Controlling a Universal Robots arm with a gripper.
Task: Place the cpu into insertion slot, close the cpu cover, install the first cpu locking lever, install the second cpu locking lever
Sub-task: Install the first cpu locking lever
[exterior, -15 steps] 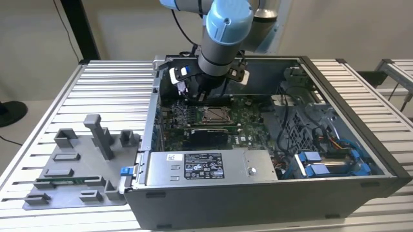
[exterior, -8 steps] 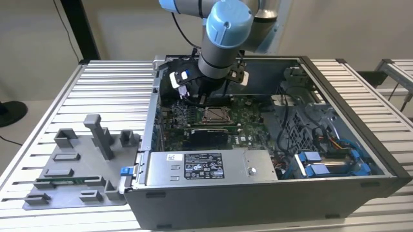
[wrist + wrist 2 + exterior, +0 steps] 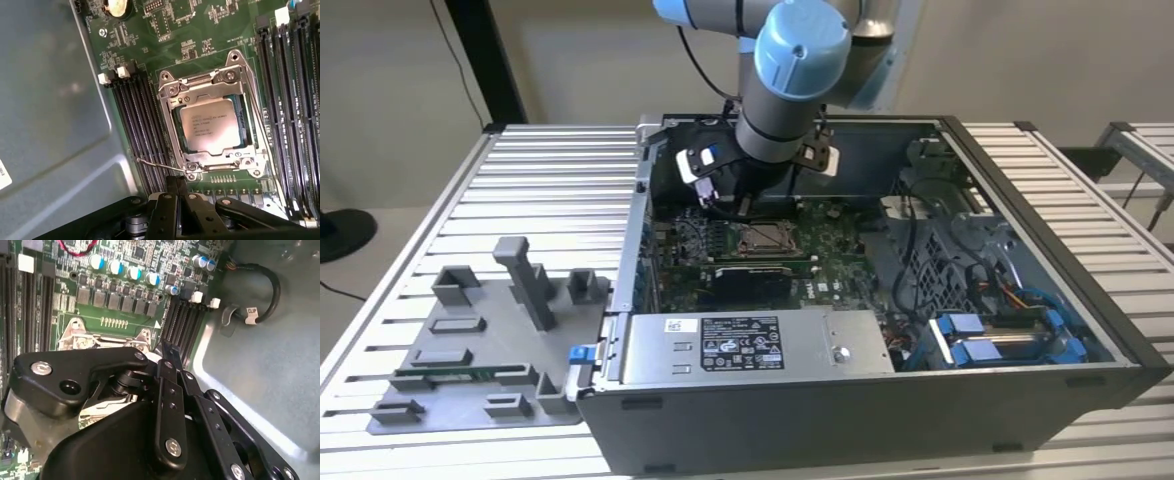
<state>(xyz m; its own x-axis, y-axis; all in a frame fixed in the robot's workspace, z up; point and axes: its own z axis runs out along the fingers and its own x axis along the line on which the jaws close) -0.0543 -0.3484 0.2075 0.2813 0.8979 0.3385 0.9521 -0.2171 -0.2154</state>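
Note:
In the first wrist view the cpu [image 3: 210, 125] lies silvery face up in the insertion slot [image 3: 234, 57] on the green board. The cpu cover [image 3: 175, 120] lies flat over it, framing the chip. One thin wire locking lever [image 3: 155, 165] sticks out from the slot's corner across the dark memory slots. Another locking lever [image 3: 263, 145] runs along the opposite side. My gripper [image 3: 175, 181] is shut, with its tip right beside the first lever's root; whether they touch is unclear. In the exterior view the gripper [image 3: 720, 205] hangs inside the case just behind the slot [image 3: 761, 238].
The open computer case [image 3: 1121, 330] surrounds the board, and its metal floor [image 3: 260, 355] lies close beside the gripper [image 3: 164, 347]. Memory slots [image 3: 135, 125] flank the socket. A labelled power supply [image 3: 747, 345] sits at the case front. A grey fixture plate [image 3: 467, 350] lies on the table at the exterior view's left.

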